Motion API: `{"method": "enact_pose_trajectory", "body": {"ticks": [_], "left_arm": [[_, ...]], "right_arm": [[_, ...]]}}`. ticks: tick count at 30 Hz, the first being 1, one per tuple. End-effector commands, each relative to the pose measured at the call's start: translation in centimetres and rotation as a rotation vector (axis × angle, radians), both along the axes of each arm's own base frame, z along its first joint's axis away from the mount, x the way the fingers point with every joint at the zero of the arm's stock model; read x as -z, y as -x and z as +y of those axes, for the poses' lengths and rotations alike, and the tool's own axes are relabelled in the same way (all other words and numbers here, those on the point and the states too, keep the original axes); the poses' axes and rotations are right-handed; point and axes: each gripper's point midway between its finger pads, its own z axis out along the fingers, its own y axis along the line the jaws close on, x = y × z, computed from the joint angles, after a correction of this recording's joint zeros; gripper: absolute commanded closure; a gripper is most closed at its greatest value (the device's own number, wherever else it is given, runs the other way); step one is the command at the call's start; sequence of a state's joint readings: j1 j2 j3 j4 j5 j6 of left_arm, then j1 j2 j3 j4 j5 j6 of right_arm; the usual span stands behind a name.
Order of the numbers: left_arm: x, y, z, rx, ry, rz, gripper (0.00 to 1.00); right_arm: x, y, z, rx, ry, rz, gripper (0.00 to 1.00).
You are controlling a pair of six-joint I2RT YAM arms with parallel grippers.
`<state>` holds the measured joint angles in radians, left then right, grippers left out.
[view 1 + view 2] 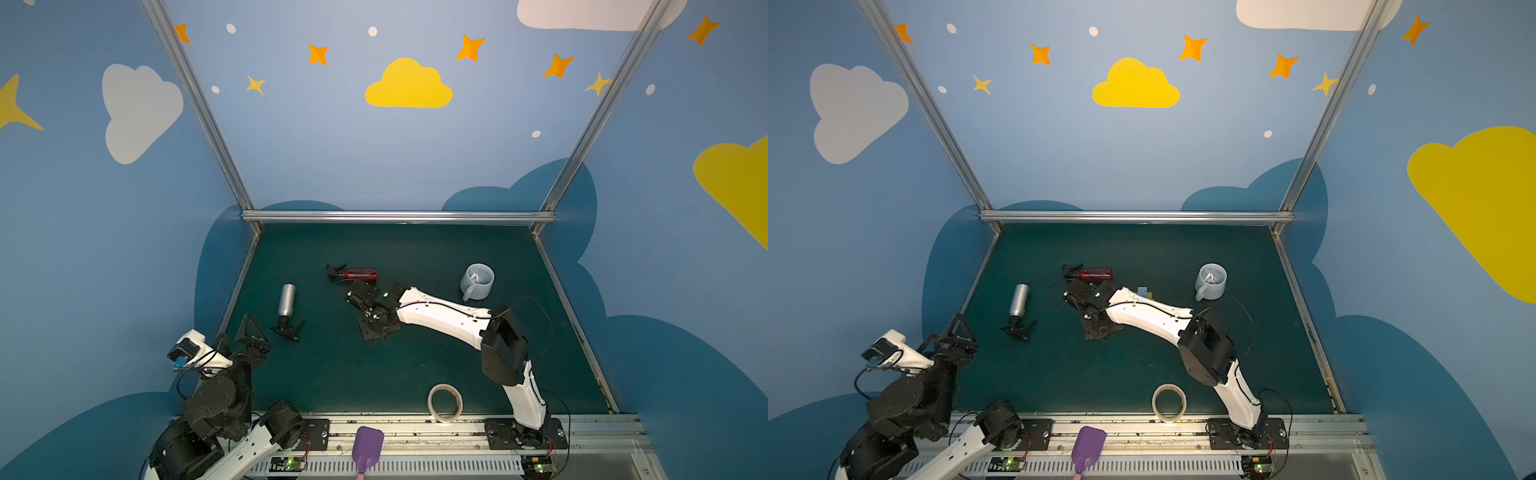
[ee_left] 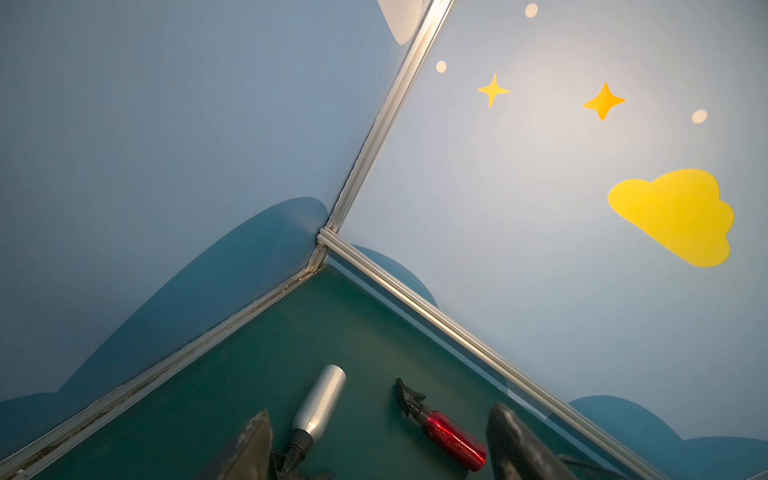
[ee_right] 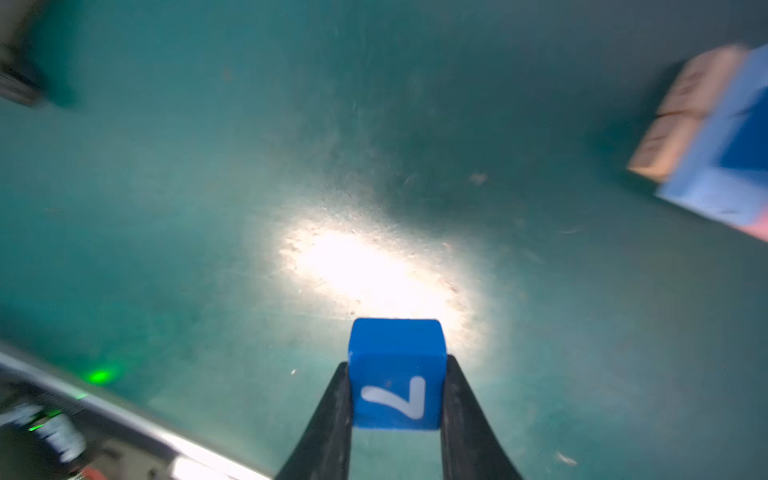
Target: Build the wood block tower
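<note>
- In both top views the right claw (image 1: pixel 365 309) hangs over the middle of the green mat (image 1: pixel 415 365), just beside the red bottle (image 1: pixel 360 273). Its fingertips are hidden under its own wrist.
- In a top view, light-blue and yellow-green blocks of the stack (image 1: pixel 1144 292) peep out behind the right forearm, between the claw and the mug (image 1: pixel 1212 281). The stack therefore lies near the claw, on its mug side.
- The left claw (image 1: pixel 250 332) is folded back at the near left corner, well apart, so the right arm is the nearer.
- Left wrist view: the left claw's fingers (image 2: pixel 249 449) stand wide and released, with nothing between them. The silver bottle (image 2: pixel 320 401) and the red bottle lie flat beyond, before the blue painted walls (image 2: pixel 166 124).
- Right wrist view: the right claw is clenched on the blue cube (image 3: pixel 395 374), a finger flat against each side and the white "7" facing the camera.
- The stack shows blurred at this view's edge, apart from the cube, its long side slantwise to the fingers. Whether the cube is clear of the mat cannot be told.
- The coming move looks like a short sideways carry over bare, scuffed mat.
</note>
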<state>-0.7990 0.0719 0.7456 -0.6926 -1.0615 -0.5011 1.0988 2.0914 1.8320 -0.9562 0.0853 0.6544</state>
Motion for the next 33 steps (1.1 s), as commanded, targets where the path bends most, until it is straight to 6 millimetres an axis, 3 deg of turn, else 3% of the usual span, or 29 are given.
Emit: {"method": "enact_pose_trajectory", "body": {"ticks": [1,9,17,23,33], "left_arm": [[-0.4,-1.0,-1.3,0.031,-0.042,0.018,0.19],[-0.8,-4.0,-5.3,0.101,-0.13,0.077,0.19],[-0.2,-7.6,-10.0,0.212,-0.201,0.171,0.19],[2.3,-10.9,-12.6,0.308,-0.137,0.28,0.19],[6.1,-14.7,-13.5,0.363,-0.025,0.407,0.19]], "right_arm": [[-3.1,-0.9,-1.4,0.014,-0.022,-0.016,0.72],[-5.7,-3.3,-5.2,0.079,0.011,-0.062,0.73],[-6.5,-5.1,-7.7,0.122,0.023,-0.078,0.73],[-6.6,-5.9,-8.4,0.136,0.021,-0.072,0.73],[-6.2,-7.5,-10.0,0.197,0.046,-0.056,0.74]]}}
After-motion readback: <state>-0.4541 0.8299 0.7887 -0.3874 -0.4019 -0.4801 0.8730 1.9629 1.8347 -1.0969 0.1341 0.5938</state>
